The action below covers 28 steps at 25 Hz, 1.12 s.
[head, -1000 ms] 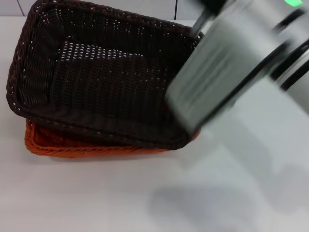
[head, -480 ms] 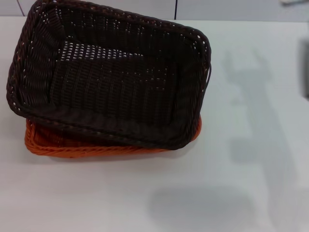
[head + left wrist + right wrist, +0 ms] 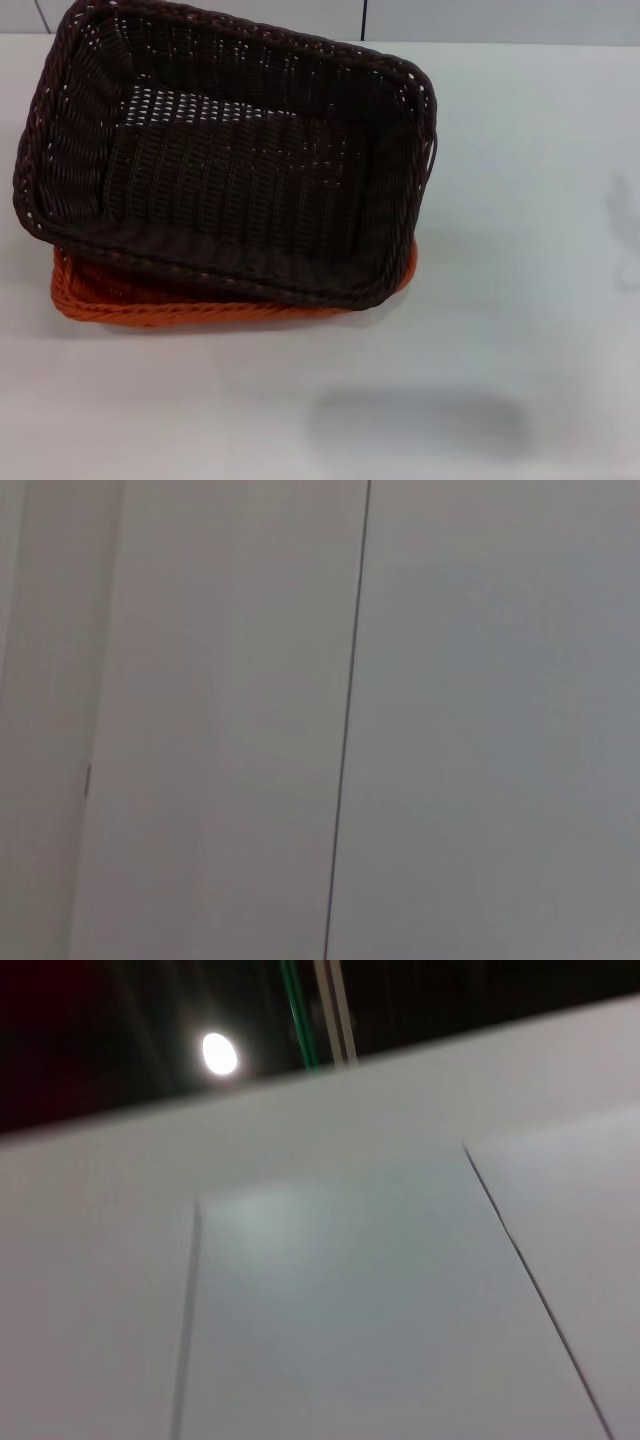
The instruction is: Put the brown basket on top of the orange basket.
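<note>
Neither gripper shows in any of the three views, so whether their fingers are spread or closed cannot be told; the left wrist camera sees only pale panels split by a thin dark seam, and the right wrist camera sees a pale panelled surface with a dark gap and a round light beyond it. Working outward to the work itself, in the head view the brown basket sits on top of the orange basket toward ten o'clock on the white table, with nothing holding it. The stack is not square: the brown one is turned slightly clockwise against the orange one, so orange rim peeks out only along the six o'clock side and at the four o'clock corner, while the brown basket's nine o'clock edge overhangs past the orange rim. By the look of it the task is essentially done, and the risk is in the resting state. Possibly the brown basket is perched on the orange rim rather than nested, though the dark weave hides the contact and I cannot be sure. If so, a bump to the table or a passing arm near three o'clock could rock or slide it off toward nine o'clock. A correcting nudge at one corner might just spin it further askew.
</note>
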{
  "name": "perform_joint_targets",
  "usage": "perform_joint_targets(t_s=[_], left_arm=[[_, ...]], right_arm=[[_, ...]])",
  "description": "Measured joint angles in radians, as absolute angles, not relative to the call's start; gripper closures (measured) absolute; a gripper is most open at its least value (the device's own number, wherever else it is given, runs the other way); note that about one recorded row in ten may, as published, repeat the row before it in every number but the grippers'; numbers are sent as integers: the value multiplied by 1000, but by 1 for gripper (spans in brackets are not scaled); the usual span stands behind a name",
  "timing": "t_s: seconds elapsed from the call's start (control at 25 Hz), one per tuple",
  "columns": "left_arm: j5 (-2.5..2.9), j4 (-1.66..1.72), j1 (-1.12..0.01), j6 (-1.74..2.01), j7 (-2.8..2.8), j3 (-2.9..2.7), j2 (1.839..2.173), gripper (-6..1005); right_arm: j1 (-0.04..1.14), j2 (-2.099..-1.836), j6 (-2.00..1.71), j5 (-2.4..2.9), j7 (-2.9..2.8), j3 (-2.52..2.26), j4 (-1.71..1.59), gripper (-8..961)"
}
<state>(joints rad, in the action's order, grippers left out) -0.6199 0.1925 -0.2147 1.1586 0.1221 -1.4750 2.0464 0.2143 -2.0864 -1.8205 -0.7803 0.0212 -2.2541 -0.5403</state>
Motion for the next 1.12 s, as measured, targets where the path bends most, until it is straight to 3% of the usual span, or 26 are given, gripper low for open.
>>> perform_joint_targets(t_s=[0.4,1.12], left_arm=[[-623,193,-224,1161,118,-1471,2046,333],[-623,186,-239,1155,114,-1417,2029,333]], right_arm=[[232,-2085,-1659,-836,62,-2261,-339,273],[245,-2081,-1460,-853,33,-2273,-329,273]])
